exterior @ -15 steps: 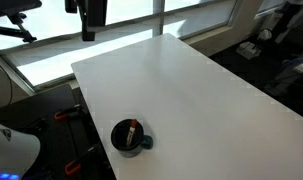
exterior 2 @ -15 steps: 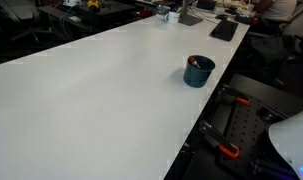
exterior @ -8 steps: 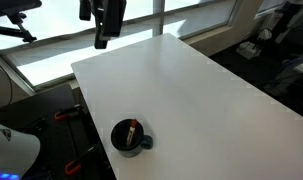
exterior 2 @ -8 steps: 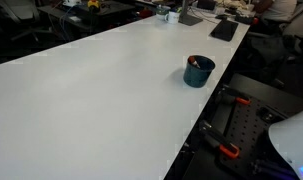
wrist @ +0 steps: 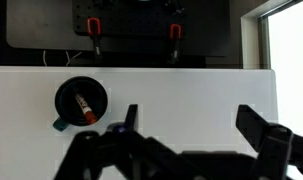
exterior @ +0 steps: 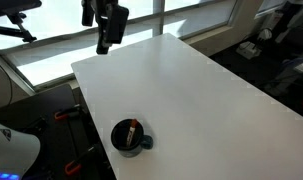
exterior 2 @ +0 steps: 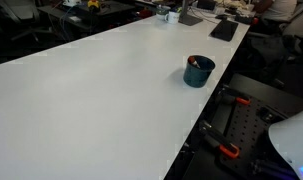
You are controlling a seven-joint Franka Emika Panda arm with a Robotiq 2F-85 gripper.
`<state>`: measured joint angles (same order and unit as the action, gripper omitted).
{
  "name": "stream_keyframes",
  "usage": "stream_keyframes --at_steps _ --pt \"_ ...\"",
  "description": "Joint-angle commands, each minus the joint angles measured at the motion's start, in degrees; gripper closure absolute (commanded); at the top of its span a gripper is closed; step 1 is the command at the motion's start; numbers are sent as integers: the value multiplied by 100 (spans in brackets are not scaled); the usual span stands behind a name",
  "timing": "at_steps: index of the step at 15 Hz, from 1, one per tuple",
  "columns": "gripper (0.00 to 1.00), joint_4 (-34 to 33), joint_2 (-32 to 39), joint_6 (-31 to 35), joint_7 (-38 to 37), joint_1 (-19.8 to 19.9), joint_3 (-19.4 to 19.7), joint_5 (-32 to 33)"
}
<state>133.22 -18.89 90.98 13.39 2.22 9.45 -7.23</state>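
Note:
A dark teal mug [exterior: 128,137] stands near one edge of the white table [exterior: 191,95], with an orange-tipped marker leaning inside it. The same mug [exterior 2: 198,71] shows in both exterior views. In the wrist view the mug [wrist: 81,102] lies at the left, seen from above with the marker in it. My gripper [exterior: 108,38] hangs high above the far corner of the table, well away from the mug. In the wrist view the gripper [wrist: 191,118] is open, its fingers wide apart with only bare table between them.
Bright windows run behind the far end of the table. A black stand with red clamps [wrist: 131,30] sits beyond the table edge by the mug. Desks with a keyboard [exterior 2: 224,30] and clutter lie past the table's end. Dark equipment [exterior: 281,60] stands at one side.
My gripper has come in from the upper edge of the exterior view and moved down and toward the table's far corner. The mug has not moved.

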Motion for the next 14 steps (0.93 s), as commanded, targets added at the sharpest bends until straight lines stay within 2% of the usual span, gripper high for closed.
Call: stream_keyframes --at_steps 1,3,4,14 --pt "0 -333 743 37 153 20 -58 -55" --pt "0 -508 1083 -24 72 43 -74 -108" --pt "0 -193 675 35 27 93 -91 -11" --pt "0 -306 975 53 2 146 -61 -57"
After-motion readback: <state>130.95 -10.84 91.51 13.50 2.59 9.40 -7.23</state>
